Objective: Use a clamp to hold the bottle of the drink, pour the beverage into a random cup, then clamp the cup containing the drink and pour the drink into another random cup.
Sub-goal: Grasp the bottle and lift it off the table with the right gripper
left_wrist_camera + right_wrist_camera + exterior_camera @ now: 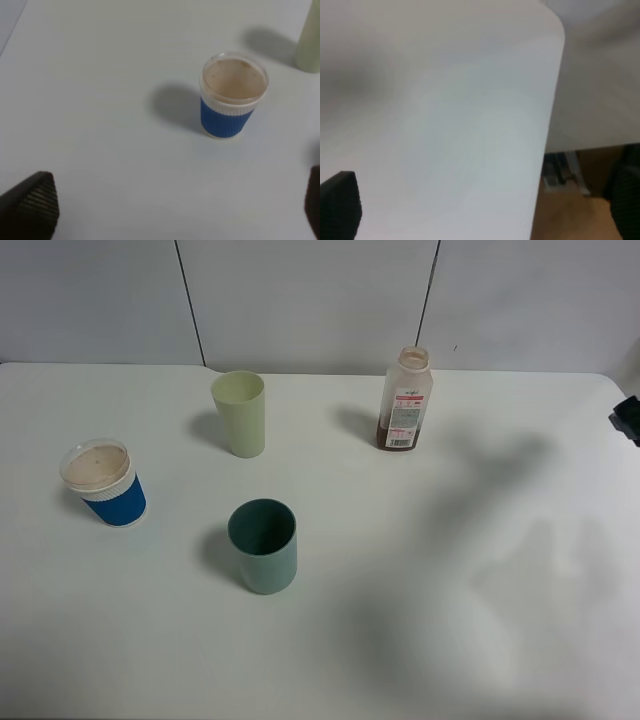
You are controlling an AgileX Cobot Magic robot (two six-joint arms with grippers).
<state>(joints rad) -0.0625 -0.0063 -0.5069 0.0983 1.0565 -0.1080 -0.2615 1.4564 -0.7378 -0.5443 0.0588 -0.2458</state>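
Bottle (405, 400) standing upright, upper right of centre in the high view, long axis vertical; right gripper (482, 205), judged nearer, jaws gaping on nothing, its camera not catching the bottle. Left gripper (170, 205) gaping wide too, facing the blue cup (231, 97). White table (450, 620) lying bare between bottle and right edge, giving room for a sideways approach

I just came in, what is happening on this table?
Nothing is being handled now. The left tool hangs open over the table near the blue paper cup; the right tool is open near the table's edge, holding nothing. The bottle, with a little dark beverage at its bottom, the teal cup and the pale green tumbler stand upright, apart.
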